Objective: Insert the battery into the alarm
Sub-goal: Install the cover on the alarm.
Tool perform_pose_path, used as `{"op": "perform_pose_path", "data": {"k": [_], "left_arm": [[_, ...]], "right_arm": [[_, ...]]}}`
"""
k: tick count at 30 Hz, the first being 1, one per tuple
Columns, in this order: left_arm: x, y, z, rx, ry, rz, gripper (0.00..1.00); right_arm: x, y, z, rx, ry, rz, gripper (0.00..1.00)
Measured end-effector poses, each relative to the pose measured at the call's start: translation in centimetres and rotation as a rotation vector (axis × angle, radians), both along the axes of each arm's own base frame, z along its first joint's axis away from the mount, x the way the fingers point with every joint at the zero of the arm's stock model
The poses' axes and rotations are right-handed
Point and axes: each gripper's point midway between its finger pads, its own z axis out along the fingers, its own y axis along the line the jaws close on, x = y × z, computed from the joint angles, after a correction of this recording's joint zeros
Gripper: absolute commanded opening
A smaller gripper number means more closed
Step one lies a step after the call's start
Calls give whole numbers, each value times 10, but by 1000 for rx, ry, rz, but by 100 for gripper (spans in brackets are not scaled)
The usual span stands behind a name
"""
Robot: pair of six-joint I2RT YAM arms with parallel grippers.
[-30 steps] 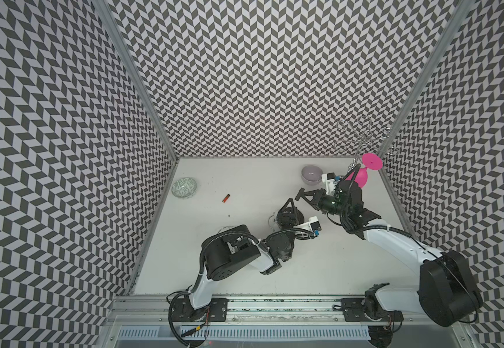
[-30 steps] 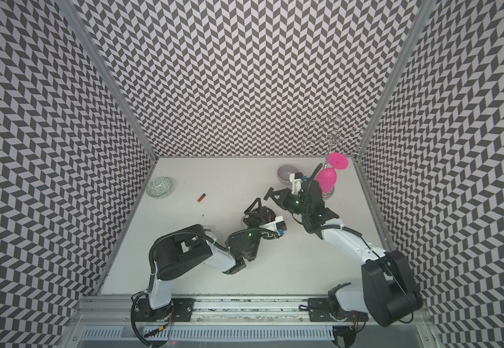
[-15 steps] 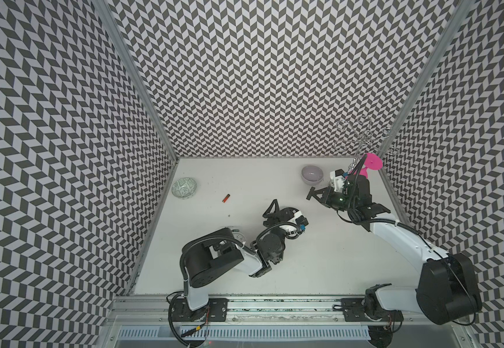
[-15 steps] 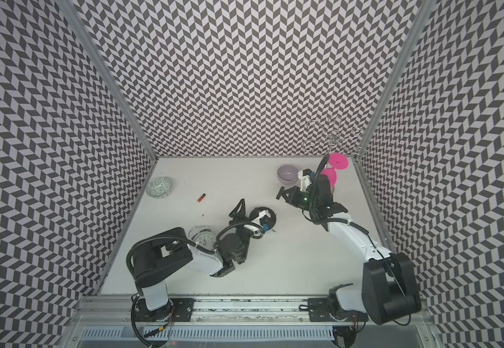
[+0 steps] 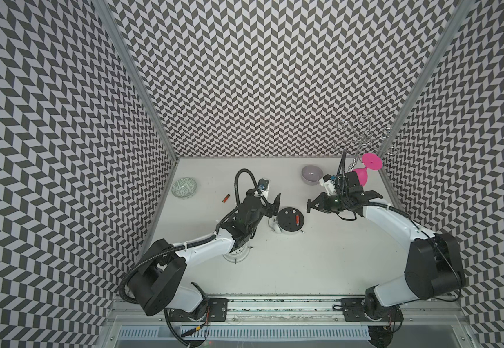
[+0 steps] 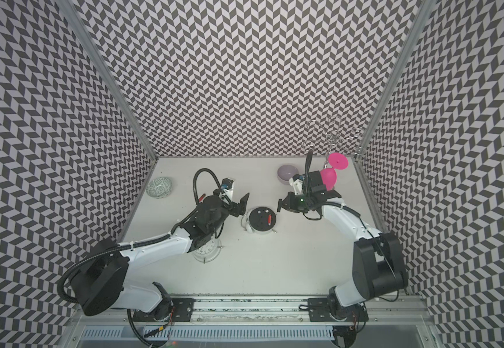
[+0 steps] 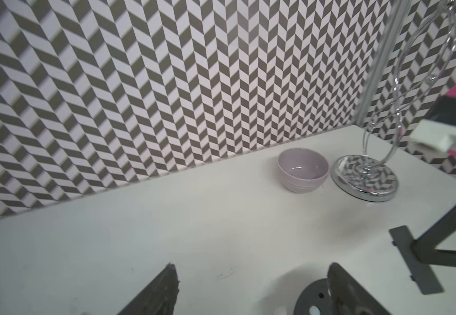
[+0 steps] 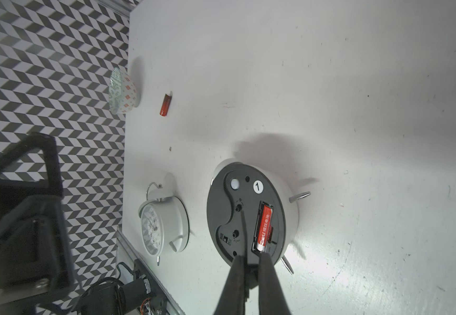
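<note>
White desk (image 5: 305, 265) carries all items. Left claw (image 7: 251, 270) stands wide, nothing between its fingers, just beside the alarm (image 5: 290, 219) on its left-edge side. Right claw (image 8: 252, 257) is pinched nearly closed and empty, its tip at the alarm's rim by one end of the battery (image 8: 264, 227); contact cannot be confirmed.

Chrome glass rack (image 7: 366, 177) occupies the far right corner, with a pink glass (image 5: 365, 171) at it. The alarm lies face down at mid-desk, dark back uppermost. Second alarm clock (image 5: 238, 256), white, sits nearer the front edge, partly under the left arm. Lilac bowl (image 5: 312, 174) stands near the far edge and patterned bowl (image 5: 184, 188) at the left edge.

The battery, red, lies in the alarm's open back compartment. Spare battery (image 5: 226, 198), also red, lies loose between the patterned bowl and the alarm.
</note>
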Motion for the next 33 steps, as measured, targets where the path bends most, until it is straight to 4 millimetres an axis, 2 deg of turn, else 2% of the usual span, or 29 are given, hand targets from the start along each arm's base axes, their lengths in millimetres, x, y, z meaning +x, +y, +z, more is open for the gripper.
{"op": "perform_pose_path", "data": {"k": [2,6,17,23,33], "left_arm": [[1,3,-5,-81,81,-42,91],[1,9,-29,-168,278,-97,93],[-18,-9,-82,-211,612,-214,98],[-21,-10,-111,-201,713,-206,99],[-23,-14,-139,-180,782,-202,99]], "right_arm": [[-3,1,-6,-8,31,17,10],[-6,3,-13,-8,81,45,11],[-2,21,-26,11,156,111,12],[-6,31,-40,10,199,141,12],[-14,36,-53,11,229,145,12]]}}
